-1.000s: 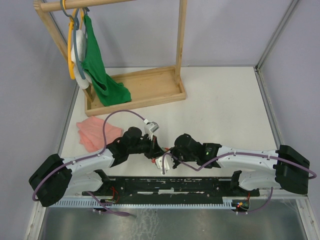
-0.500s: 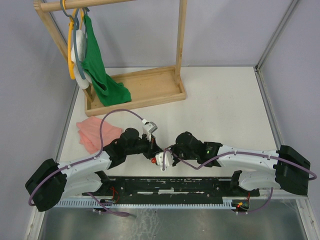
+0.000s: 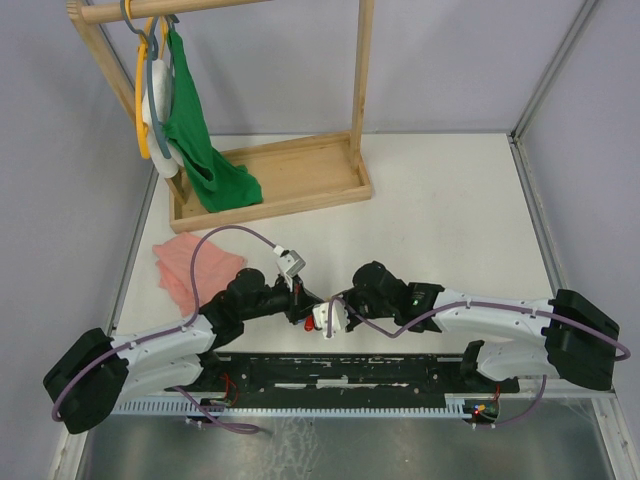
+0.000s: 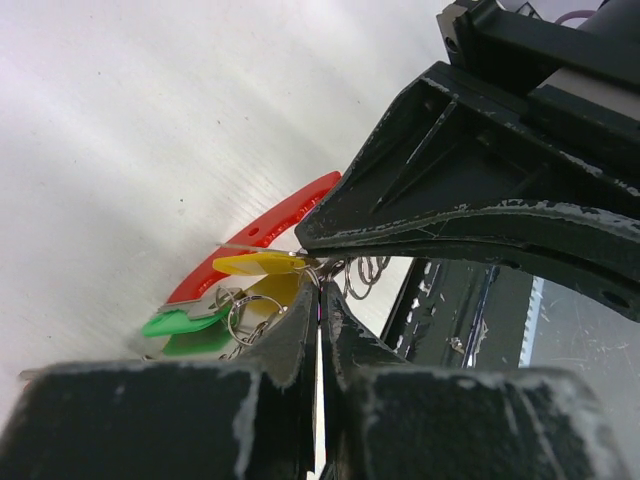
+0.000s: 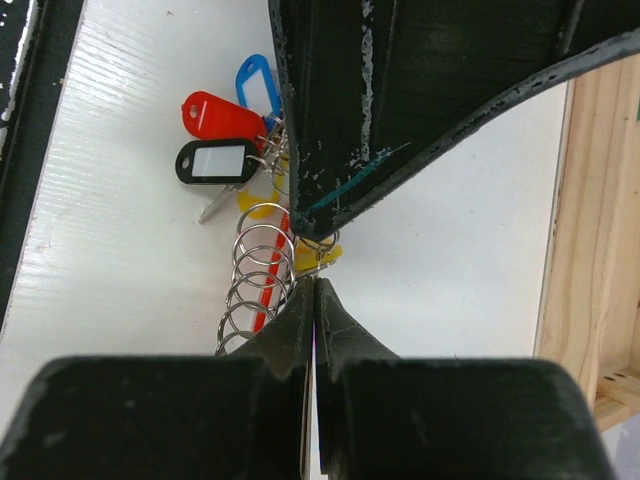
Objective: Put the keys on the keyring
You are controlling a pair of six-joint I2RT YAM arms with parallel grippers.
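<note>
- Peering down from overhead, we barely find the keys: the left arm (image 3: pixel 170 345) and right arm (image 3: pixel 480 315) meet head to head near the front of the desk (image 3: pixel 450 220), and only a red speck shows between them.
- From its own wrist, the left pincer (image 4: pixel 318 292) has the other arm's black finger looming across the upper right and cutting off what lies behind. The right pincer (image 5: pixel 313 288) is blocked from above in the same way.
- We cannot make out the key blades properly among the tags and rings.
- We see the left pincer's fingers pressed together, their tips right beside the yellow-tagged key (image 4: pixel 258 264). We cannot tell whether a wire is nipped there.
- We see the right pincer's fingers together too, their tips at a small loop by a yellow tag. Any hold is too fine to judge.
- The green-tagged key (image 4: pixel 183 323) hangs above the desk just left of the yellow one, with small rings (image 4: pixel 240 316) beside it.
- A blue tag (image 5: pixel 258 80), a red tag (image 5: pixel 220 115) and a black tag (image 5: pixel 215 162) fan out together, near a wire coil (image 5: pixel 252 285).
- A red strip (image 4: pixel 270 225) runs beneath the bunch.
- Farther back stands a wooden rack (image 3: pixel 300 180) with a green cloth (image 3: pixel 195 130), and a pink cloth (image 3: pixel 185 265) lies left of the arms.
</note>
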